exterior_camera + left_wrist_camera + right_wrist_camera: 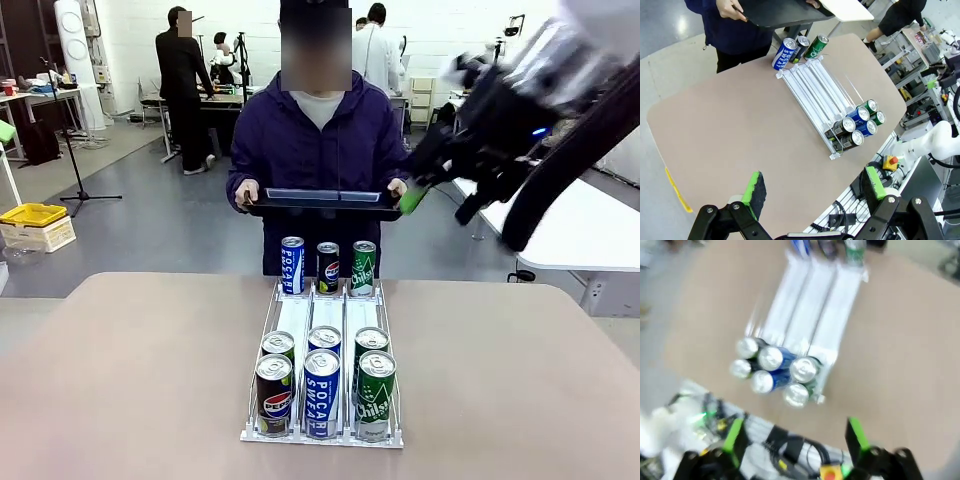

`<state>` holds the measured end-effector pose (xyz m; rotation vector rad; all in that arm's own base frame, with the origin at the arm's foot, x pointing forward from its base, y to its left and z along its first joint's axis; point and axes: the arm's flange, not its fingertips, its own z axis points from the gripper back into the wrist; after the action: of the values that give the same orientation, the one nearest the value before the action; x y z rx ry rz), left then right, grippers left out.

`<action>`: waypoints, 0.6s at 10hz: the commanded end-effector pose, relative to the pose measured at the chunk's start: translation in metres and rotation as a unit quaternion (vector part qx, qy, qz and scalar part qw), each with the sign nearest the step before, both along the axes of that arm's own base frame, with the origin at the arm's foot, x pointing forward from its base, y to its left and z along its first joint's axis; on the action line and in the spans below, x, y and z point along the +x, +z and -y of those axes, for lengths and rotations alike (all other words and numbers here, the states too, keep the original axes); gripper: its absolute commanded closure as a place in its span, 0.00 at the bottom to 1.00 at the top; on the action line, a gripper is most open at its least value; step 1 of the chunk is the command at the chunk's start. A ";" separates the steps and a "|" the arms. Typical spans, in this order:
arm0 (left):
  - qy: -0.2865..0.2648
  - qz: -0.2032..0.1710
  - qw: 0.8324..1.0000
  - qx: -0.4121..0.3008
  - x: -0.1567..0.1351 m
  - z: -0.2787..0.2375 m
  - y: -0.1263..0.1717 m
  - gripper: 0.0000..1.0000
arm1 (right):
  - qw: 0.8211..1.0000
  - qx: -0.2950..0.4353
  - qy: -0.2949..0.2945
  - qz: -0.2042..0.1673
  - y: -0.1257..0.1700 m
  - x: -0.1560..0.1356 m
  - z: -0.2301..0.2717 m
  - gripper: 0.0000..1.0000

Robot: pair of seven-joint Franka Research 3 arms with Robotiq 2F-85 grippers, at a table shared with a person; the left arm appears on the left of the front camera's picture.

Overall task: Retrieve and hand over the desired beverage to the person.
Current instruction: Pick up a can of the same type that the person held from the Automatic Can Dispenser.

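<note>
while the person [315,140] holds a tray [320,205], the cans [322,392] stand upright.

A blue-and-white metal can [322,395] at the near end of the clear plastic rack [296,318] reads "POCARI SWEAT", as does the blue can [292,265] at far left. The near green can [376,398] shows "Chil" in white script; the near black can [274,395] bears a Pepsi emblem.

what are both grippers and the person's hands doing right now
left gripper: open, holding nothing
right gripper: open, holding nothing
person's hands: holding a black tray
</note>
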<state>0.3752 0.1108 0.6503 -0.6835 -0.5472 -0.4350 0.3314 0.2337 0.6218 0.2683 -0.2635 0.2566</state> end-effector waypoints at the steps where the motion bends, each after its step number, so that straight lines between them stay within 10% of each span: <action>1: -0.006 0.005 1.000 -0.008 -0.001 -0.002 0.001 0.00 | 0.992 -0.083 -0.070 -0.065 -0.019 0.000 -0.020 0.00; 6: -0.006 0.005 1.000 -0.008 -0.001 -0.002 0.001 0.00 | 0.987 -0.099 -0.087 -0.088 -0.058 -0.003 -0.033 0.00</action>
<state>0.3751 0.1113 0.6504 -0.6833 -0.5471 -0.4341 0.3346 0.2627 0.5657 0.1232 -0.0701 0.1010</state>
